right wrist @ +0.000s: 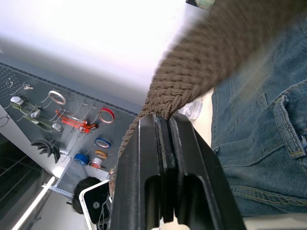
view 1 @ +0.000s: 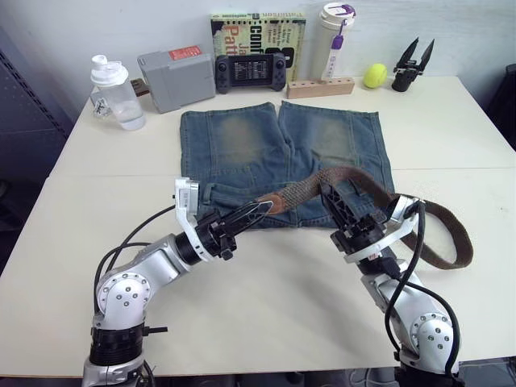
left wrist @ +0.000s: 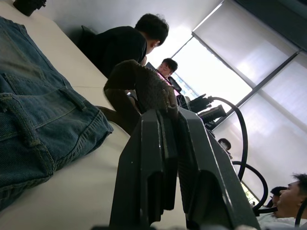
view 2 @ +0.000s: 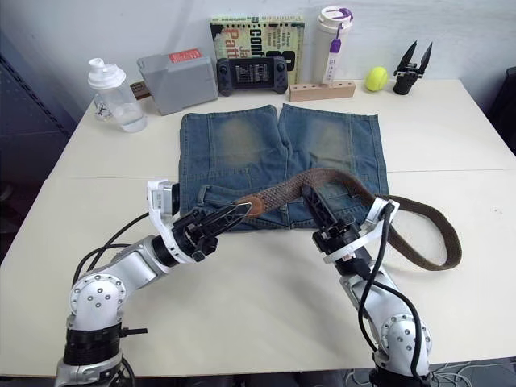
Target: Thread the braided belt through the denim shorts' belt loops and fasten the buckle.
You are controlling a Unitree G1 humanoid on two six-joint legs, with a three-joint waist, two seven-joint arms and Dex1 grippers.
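The denim shorts (view 1: 242,149) lie flat on the table with the waistband towards me. The braided belt (view 1: 367,181) rises off the waistband, arches to the right and curls back in a loop on the table (view 1: 455,242). My left gripper (view 1: 260,208) is shut on the belt's tan leather end (view 1: 278,200). My right gripper (view 1: 325,188) is shut on the braided strap further along, lifting it above the waistband. One of the belt loops (right wrist: 287,125) shows beside the right fingers, with no belt through it.
Along the far edge stand a water bottle (view 1: 117,97), a grey box (view 1: 173,79), a game console (view 1: 248,72), a book (view 1: 258,32), a white tumbler (view 1: 334,40), a wooden block (view 1: 321,87), a tennis ball (view 1: 374,75) and a black gripper tool (view 1: 411,64). People (left wrist: 129,45) sit beyond the table.
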